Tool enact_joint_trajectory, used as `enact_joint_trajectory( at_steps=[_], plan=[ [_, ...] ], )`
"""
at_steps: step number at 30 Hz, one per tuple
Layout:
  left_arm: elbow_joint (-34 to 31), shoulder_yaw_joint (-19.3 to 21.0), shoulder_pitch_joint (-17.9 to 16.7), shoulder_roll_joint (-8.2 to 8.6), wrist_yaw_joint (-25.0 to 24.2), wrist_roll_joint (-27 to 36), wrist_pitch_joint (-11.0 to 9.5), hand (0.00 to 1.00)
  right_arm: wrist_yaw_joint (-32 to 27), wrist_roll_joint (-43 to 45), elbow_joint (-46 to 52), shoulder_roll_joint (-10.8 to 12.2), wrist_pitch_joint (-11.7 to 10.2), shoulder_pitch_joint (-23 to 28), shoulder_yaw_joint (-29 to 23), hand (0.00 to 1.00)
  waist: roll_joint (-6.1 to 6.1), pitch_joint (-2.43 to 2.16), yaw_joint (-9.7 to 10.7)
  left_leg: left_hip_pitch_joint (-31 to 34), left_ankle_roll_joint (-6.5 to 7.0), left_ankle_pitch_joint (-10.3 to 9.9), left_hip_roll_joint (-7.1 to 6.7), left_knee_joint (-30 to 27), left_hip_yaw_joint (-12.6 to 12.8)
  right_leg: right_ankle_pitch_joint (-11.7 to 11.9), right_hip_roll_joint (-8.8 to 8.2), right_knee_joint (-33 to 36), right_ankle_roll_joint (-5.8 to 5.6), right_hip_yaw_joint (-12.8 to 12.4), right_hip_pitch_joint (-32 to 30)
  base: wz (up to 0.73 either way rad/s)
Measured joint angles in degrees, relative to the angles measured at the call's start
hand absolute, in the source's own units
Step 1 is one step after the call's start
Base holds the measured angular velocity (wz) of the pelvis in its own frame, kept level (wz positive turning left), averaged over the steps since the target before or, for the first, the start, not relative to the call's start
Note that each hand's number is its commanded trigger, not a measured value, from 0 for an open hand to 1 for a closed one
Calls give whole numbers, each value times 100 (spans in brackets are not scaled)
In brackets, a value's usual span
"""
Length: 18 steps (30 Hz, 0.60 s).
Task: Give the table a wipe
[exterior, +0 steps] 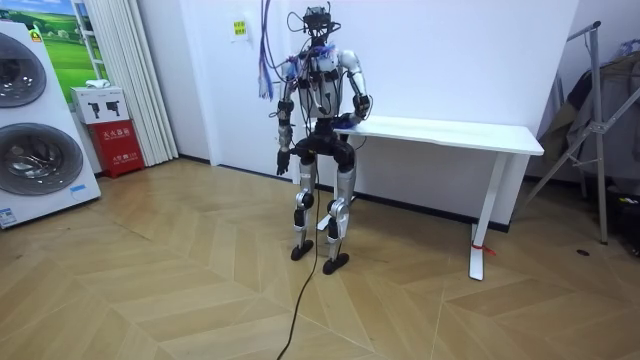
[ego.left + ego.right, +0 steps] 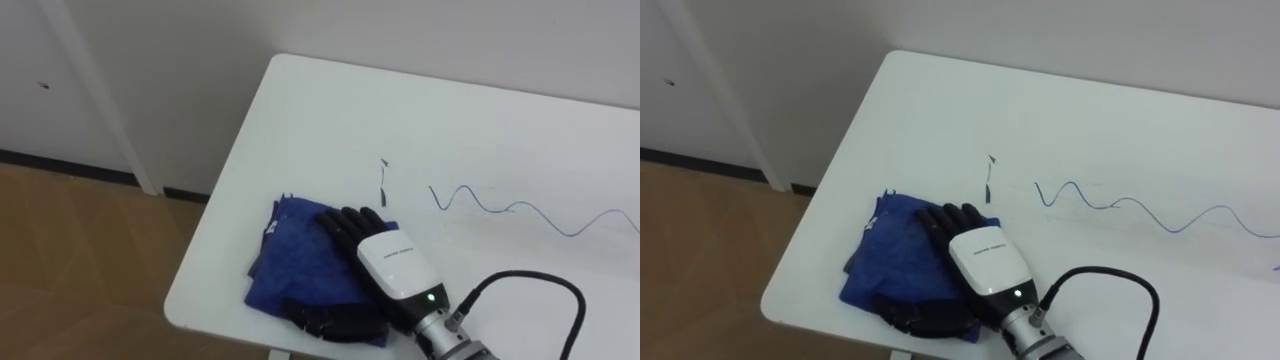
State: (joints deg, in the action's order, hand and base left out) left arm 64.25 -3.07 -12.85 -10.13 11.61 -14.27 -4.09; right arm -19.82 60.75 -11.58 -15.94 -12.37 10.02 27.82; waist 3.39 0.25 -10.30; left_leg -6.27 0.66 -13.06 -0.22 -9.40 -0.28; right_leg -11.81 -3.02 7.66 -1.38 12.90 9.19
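Bare tabletop (image 2: 330, 110) stretches beyond the cloth (image 2: 300, 265) to the wall (image 2: 200, 60).

The right hand (image 2: 395, 262) is covering part of the blue cloth (image 2: 292, 252). The wavy pen line (image 2: 520, 206) is running off the eye views' right edge, and the bench (image 2: 330, 110) is being cut off there too.

Lab-like test room: stacked washing machines (image 1: 35, 160), table (image 1: 450, 132), parquet floor (image 1: 150, 270).

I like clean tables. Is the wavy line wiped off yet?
No, the wavy line shows on the table, beside the blue cloth under the right hand.
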Motion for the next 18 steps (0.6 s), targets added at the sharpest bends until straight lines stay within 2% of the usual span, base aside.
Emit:
enact_joint_trajectory(
  at_steps=[7, 8, 9, 10, 18],
  plan=[
    [-2, 0, -12, 1, 12, 3, 37, 0, -6, 4, -55, 2, 27, 21, 0, 0, 17, 4, 38, 4, 0, 0, -1, -1, 1, 0, 0, 1, 0, 1, -2, 0],
    [-2, -1, -10, 1, 18, 3, 68, 0, -25, 5, -114, 7, 46, 21, 0, 7, 20, 3, 59, 36, 0, 0, -1, -4, -2, 0, 0, 2, 0, 14, -3, 0],
    [-5, -4, 8, 1, 19, 3, 89, 0, -41, 12, -133, 6, 53, 21, 0, 60, 22, 2, 69, 49, 0, 0, -3, -11, -6, 0, -1, 1, 0, 16, -9, 4],
    [-6, -8, 20, 1, 20, 1, 123, 0, -82, 23, -138, 7, 69, 21, 0, 100, 23, 2, 80, 64, 0, 0, -4, -14, -11, 0, -2, 0, 0, 19, -18, 0],
    [-14, -10, 6, 1, 48, 1, 179, 0, -535, 22, -95, 27, 166, -51, -3, 100, 24, -14, 72, 62, 0, 0, -6, -23, -13, 0, -6, 1, 0, 35, -12, 0]
  ],
)
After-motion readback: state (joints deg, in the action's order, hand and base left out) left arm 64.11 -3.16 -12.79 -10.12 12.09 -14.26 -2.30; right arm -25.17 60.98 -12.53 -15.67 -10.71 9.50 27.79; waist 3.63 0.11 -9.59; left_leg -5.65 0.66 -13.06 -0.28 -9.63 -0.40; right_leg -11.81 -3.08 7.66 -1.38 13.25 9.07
